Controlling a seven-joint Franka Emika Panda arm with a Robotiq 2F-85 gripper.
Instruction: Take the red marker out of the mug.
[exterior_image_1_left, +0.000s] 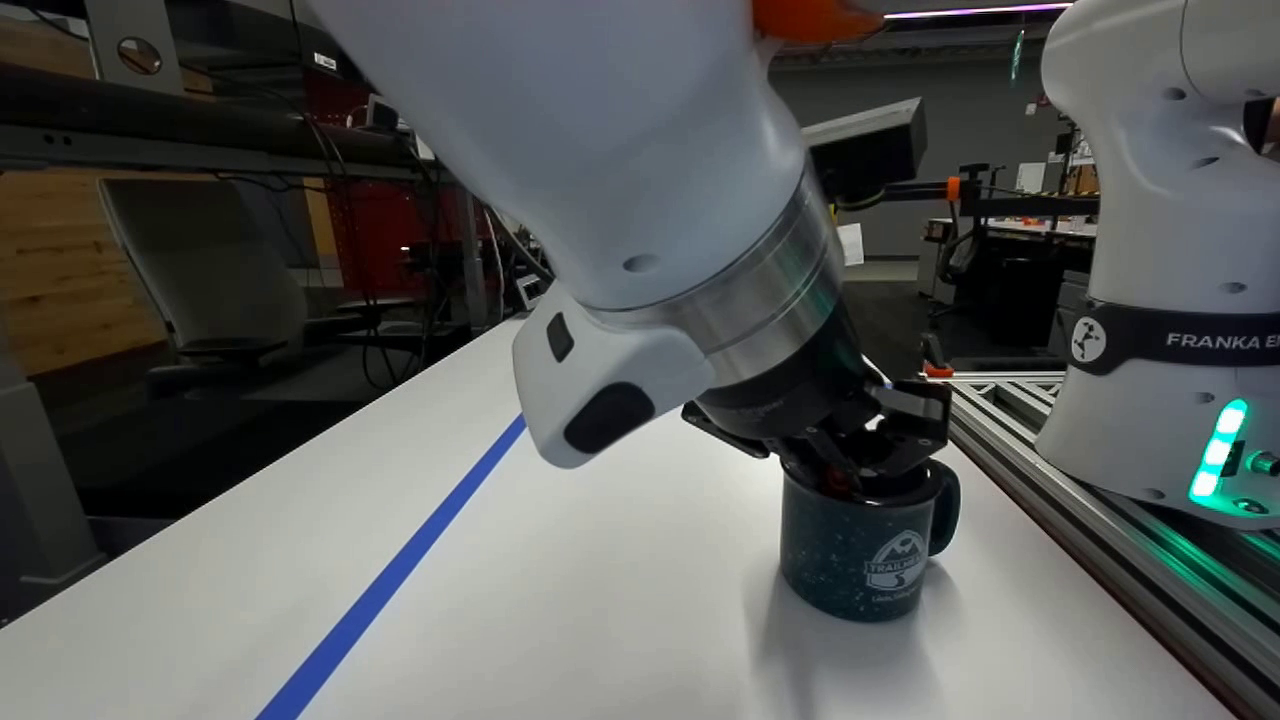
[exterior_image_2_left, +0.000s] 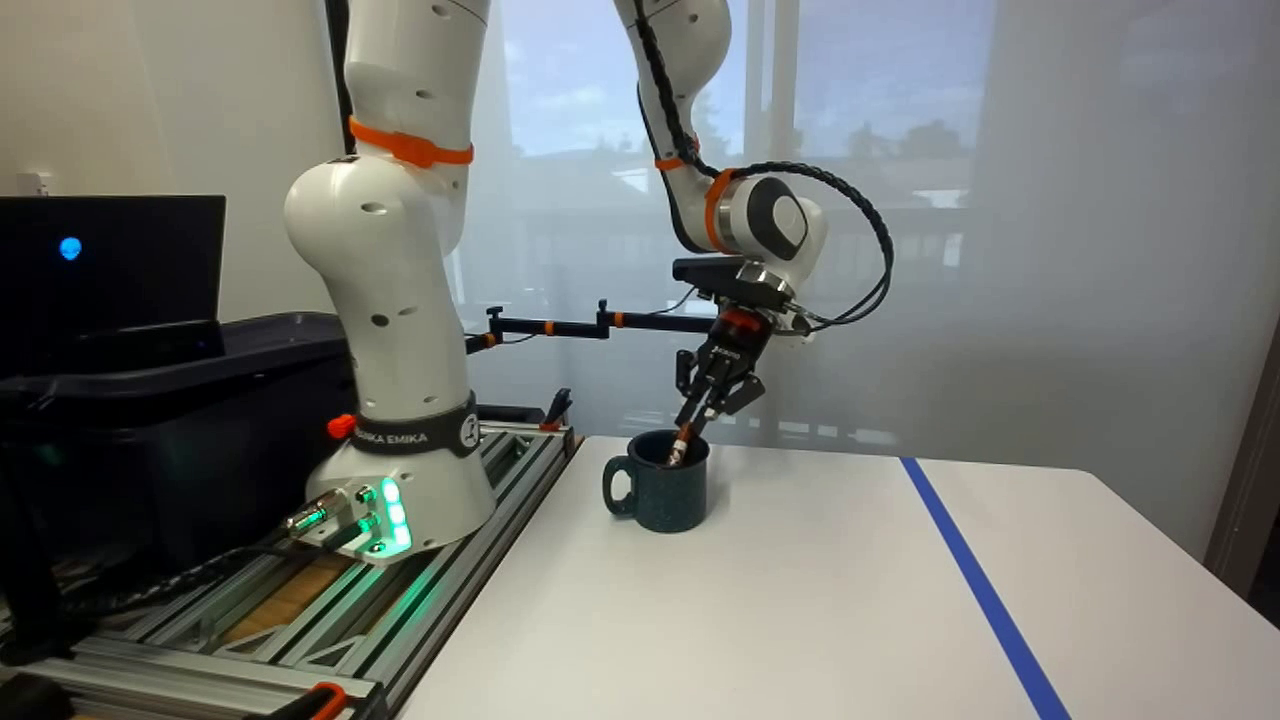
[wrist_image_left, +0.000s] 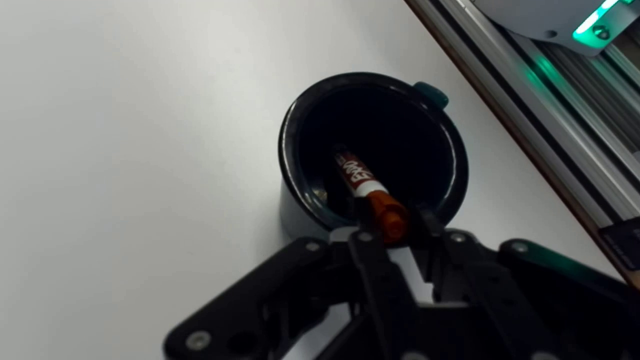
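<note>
Your claw (wrist_image_left: 395, 212) looks clenched on the orange end (wrist_image_left: 392, 225) of the red marker (wrist_image_left: 369, 187), which leans inside the mug (exterior_image_2_left: 672, 500), itself upright on the table (exterior_image_2_left: 800, 590). That end is probably the cap, so a tug could pop it off and leave the rest behind. Draw sideways rather than along the tilt, and the marker may snag the rim (wrist_image_left: 460, 155), dragging or tipping the mug. You have only 1 end, so a knock could pivot it.
</note>
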